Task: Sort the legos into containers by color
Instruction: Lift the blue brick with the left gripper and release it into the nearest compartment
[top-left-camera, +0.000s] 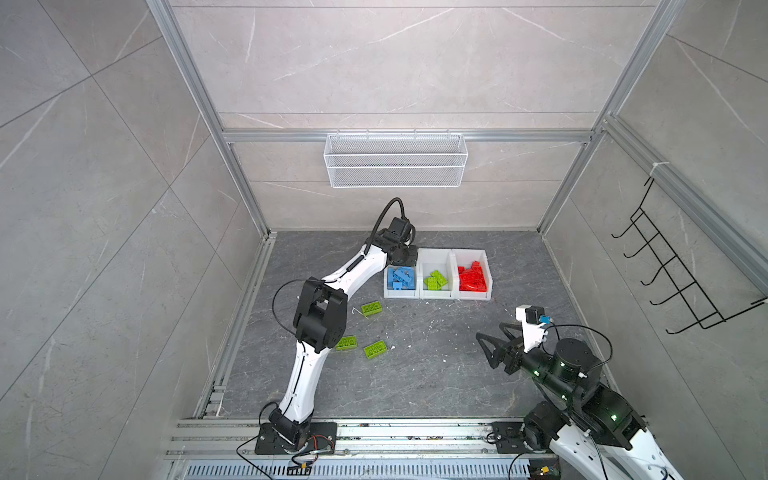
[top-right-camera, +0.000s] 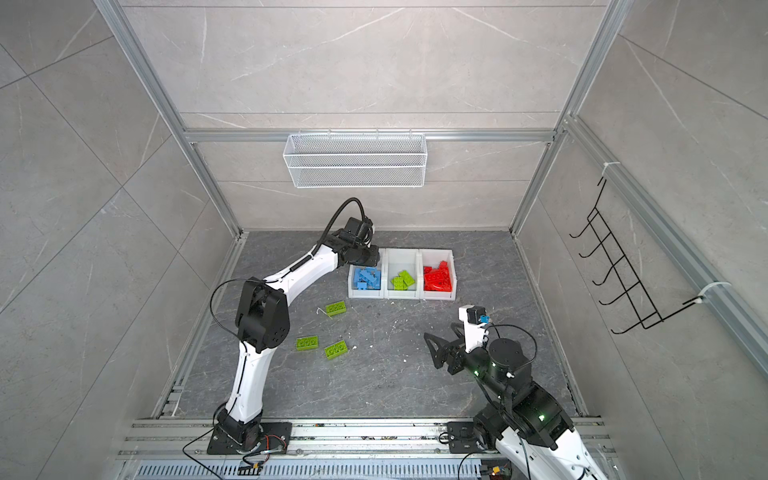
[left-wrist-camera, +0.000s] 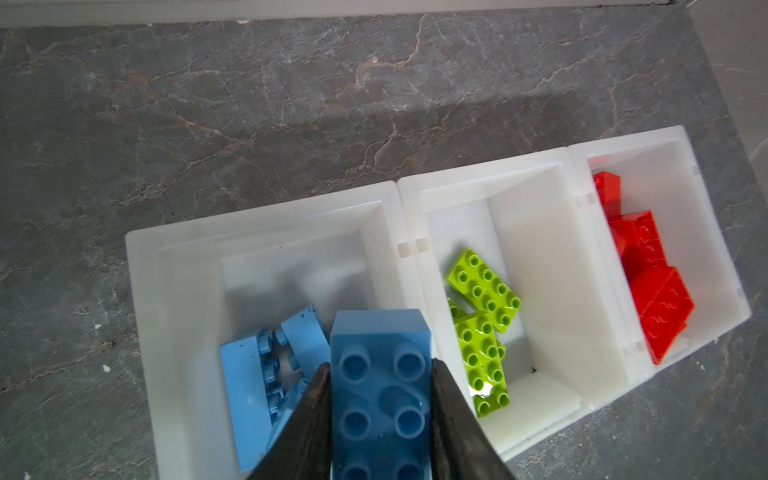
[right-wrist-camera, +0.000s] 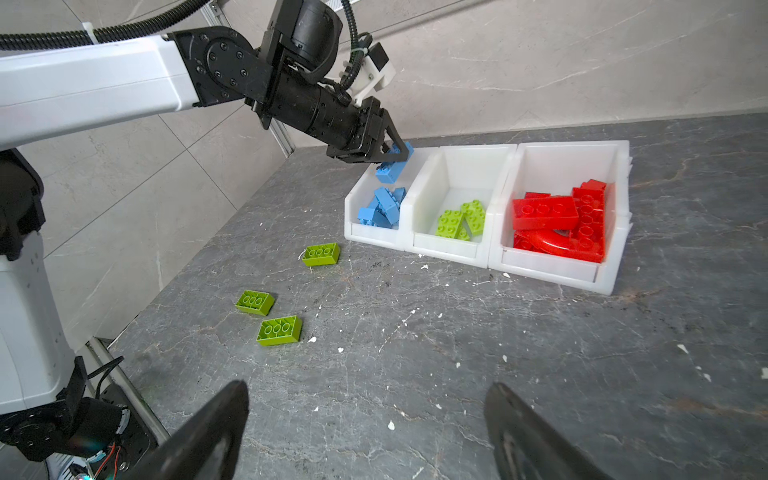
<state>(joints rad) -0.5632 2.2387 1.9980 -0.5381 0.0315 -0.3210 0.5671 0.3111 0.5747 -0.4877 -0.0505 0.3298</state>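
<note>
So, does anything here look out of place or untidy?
Three lime green plastic studded bricks lie loose on the grey stone-look table, outside the three joined white plastic bins. Small white flecks are scattered over it. Inside the bins, no colours are mixed.

White wire mesh basket (top-left-camera: 395, 160) hanging from aluminium rail (top-left-camera: 274, 136) on back wall (top-left-camera: 374, 62), black wire hook rack (top-left-camera: 673, 274) on side wall (top-left-camera: 715, 137), dark grey marbled tabletop (top-left-camera: 415, 374), small white flecks (right-wrist-camera: 390, 424) scattered over it.
</note>
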